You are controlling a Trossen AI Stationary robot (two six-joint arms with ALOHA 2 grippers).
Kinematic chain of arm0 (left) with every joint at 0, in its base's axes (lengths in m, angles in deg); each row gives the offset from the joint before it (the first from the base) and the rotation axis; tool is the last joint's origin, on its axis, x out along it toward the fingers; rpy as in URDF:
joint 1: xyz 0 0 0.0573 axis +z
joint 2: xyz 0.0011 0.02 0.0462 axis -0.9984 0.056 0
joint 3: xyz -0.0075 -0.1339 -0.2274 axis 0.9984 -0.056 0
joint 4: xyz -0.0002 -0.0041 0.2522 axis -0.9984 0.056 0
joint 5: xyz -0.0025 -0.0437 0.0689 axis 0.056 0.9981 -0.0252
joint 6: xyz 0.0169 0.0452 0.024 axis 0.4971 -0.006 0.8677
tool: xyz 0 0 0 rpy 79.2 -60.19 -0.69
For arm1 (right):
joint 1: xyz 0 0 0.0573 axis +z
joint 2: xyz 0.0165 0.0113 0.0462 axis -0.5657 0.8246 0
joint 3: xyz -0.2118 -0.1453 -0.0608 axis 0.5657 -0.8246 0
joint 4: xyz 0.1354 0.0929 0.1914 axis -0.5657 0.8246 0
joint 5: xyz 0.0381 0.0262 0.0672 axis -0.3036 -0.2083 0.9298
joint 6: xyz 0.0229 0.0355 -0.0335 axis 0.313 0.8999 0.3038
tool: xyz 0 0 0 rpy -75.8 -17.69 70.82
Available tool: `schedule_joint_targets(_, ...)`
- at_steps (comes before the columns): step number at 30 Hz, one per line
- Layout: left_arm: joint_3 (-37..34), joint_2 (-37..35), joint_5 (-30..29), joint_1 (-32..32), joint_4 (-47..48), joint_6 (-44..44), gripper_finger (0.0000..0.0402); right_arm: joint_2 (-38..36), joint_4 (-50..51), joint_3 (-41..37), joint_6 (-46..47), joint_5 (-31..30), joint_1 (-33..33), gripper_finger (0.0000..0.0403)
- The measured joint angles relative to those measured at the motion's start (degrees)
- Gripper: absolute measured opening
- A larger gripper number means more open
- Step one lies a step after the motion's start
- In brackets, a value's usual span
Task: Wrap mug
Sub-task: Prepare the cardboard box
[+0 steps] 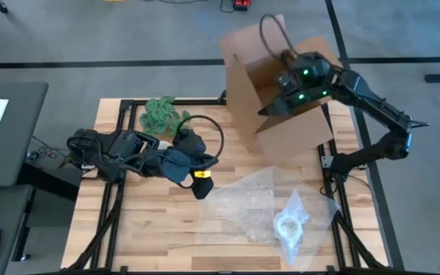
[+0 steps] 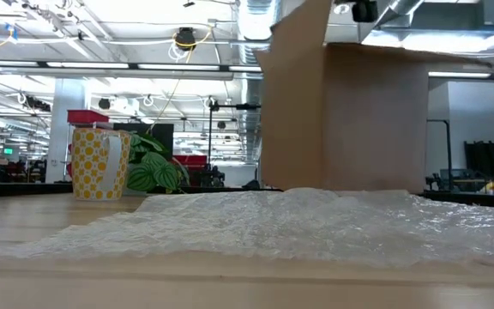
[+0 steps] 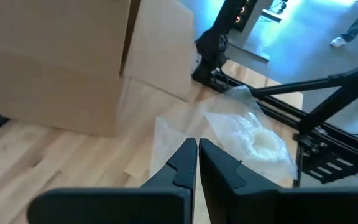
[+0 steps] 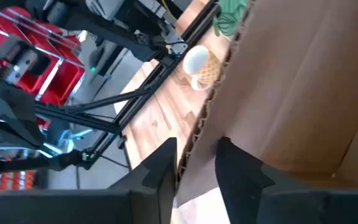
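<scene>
The yellow, white-dotted mug (image 2: 101, 163) stands upright on the table's far left part, also seen in the right wrist view (image 4: 201, 67); in the high view my left arm covers it. A clear bubble-wrap sheet (image 1: 258, 206) lies flat on the near right part, a crumpled white lump (image 1: 290, 223) on it. My left gripper (image 1: 202, 187) hovers shut over the sheet's left edge (image 3: 166, 140), holding nothing. My right gripper (image 1: 279, 103) is at the rim of the open cardboard box (image 1: 292, 134) at the far right. My right gripper (image 4: 196, 152) has the box's wall between its fingers at the corrugated top edge (image 4: 194, 146). One finger (image 4: 229, 162) is inside the box and the other outside. The box stands on the table, upright in the low view (image 2: 341, 120).
A green leafy plant (image 1: 163, 114) sits at the far left, just behind the mug. The tall box blocks the far right corner. Bare wood (image 1: 159, 221) lies at the near left. A dark side table (image 1: 6, 130) stands beyond the left edge.
</scene>
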Motion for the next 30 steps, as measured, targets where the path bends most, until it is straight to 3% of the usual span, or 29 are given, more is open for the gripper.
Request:
schedule_joint_targets(10,0.0,0.0,-0.2,0.7,-0.2,0.9,0.0000,5.4,-5.4,0.3,-1.5,-2.2,7.6,0.0070)
schedule_joint_targets(20,0.0,0.0,-0.2,0.7,-2.8,1.9,0.0000,0.4,-0.7,0.4,-4.5,-1.0,11.7,0.0011)
schedule_joint_targets(30,0.0,-0.1,-0.1,2.2,-28.5,17.7,0.0000,0.3,3.1,0.5,-15.8,2.5,19.9,0.0008)
